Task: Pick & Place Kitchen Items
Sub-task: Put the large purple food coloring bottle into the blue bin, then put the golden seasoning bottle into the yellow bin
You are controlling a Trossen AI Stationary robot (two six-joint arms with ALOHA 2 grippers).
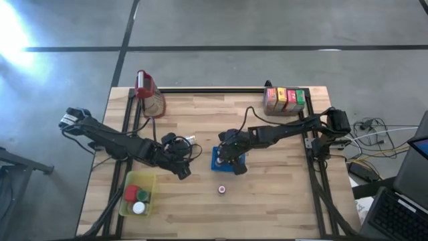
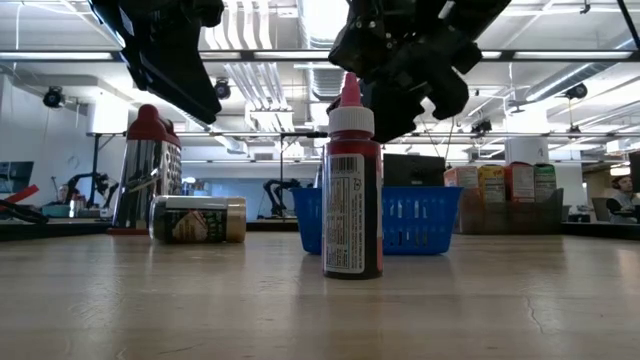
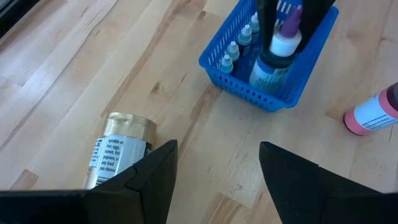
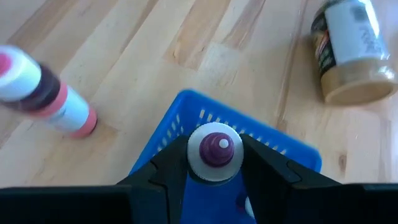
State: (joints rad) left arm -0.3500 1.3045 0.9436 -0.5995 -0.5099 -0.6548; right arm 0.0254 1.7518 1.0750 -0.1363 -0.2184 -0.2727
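A white-capped bottle [image 4: 215, 151] is clamped by the right tool [image 4: 216, 163] over the blue basket [image 4: 186, 109] at frame centre, probably for lowering inside; the left tool [image 3: 217, 168] is held wide, empty.

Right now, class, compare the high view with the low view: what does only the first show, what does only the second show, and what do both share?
Only the high view shows the yellow bin with round lids near the left arm, and the cables beside the table.

Only the low view shows the room behind the table, with its ceiling lights and a person at the far right edge.

Both show the blue basket under the right pincer, the upright red bottle, the gold-capped jar on its side, the red-topped grater and the row of cartons.
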